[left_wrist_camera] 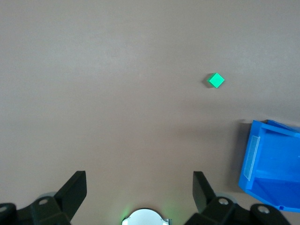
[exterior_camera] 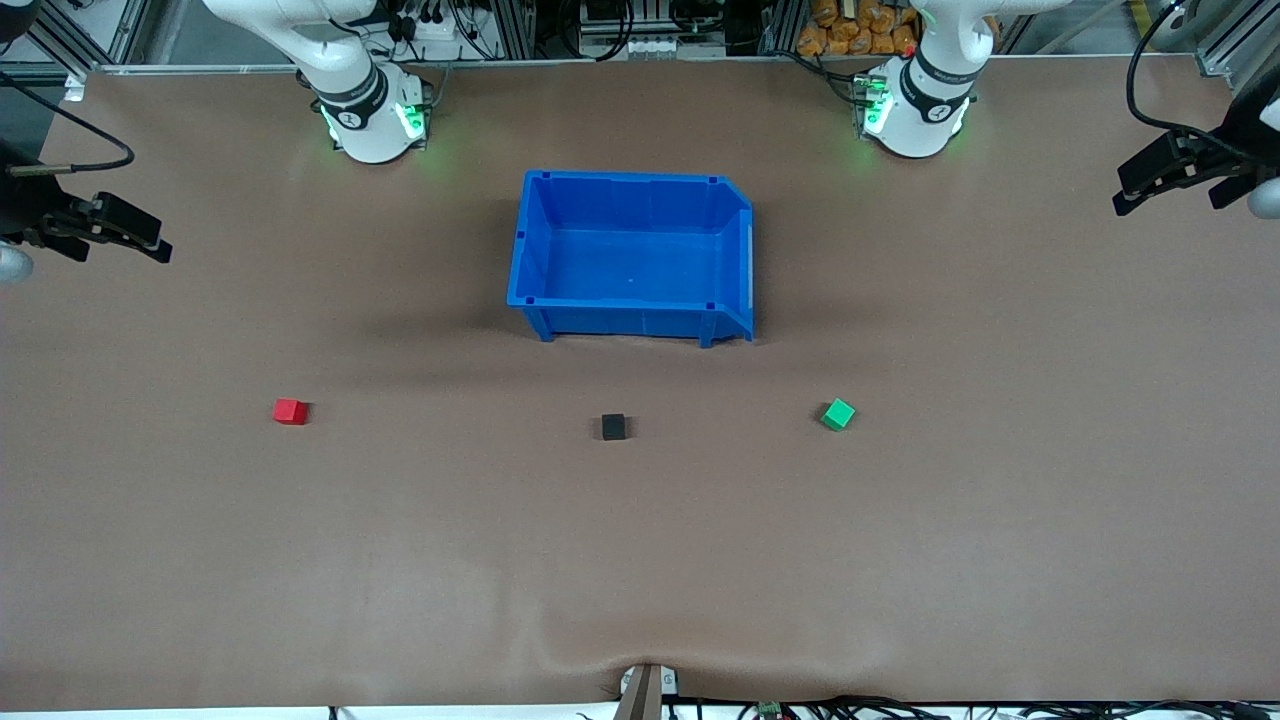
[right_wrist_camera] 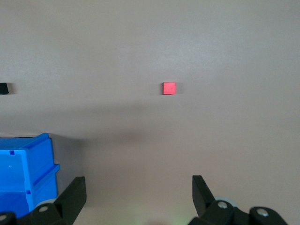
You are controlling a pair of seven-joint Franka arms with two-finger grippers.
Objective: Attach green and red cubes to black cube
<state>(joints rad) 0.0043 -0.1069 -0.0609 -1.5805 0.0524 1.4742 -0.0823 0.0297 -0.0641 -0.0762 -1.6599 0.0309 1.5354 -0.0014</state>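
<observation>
Three small cubes lie apart in a row on the brown table, nearer to the front camera than the bin. The red cube (exterior_camera: 290, 411) (right_wrist_camera: 169, 88) is toward the right arm's end. The black cube (exterior_camera: 613, 427) (right_wrist_camera: 3, 88) sits in the middle. The green cube (exterior_camera: 838, 414) (left_wrist_camera: 216, 80) is toward the left arm's end, turned at an angle. My left gripper (exterior_camera: 1168, 198) (left_wrist_camera: 139, 180) hangs open over the left arm's end of the table, holding nothing. My right gripper (exterior_camera: 122, 252) (right_wrist_camera: 139, 183) hangs open over the right arm's end, also holding nothing.
A blue bin (exterior_camera: 620, 320) (left_wrist_camera: 269, 154) (right_wrist_camera: 44, 164) stands with nothing in it at the table's middle, between the two arm bases and the row of cubes. Brown table surface stretches around the cubes and down to the front edge.
</observation>
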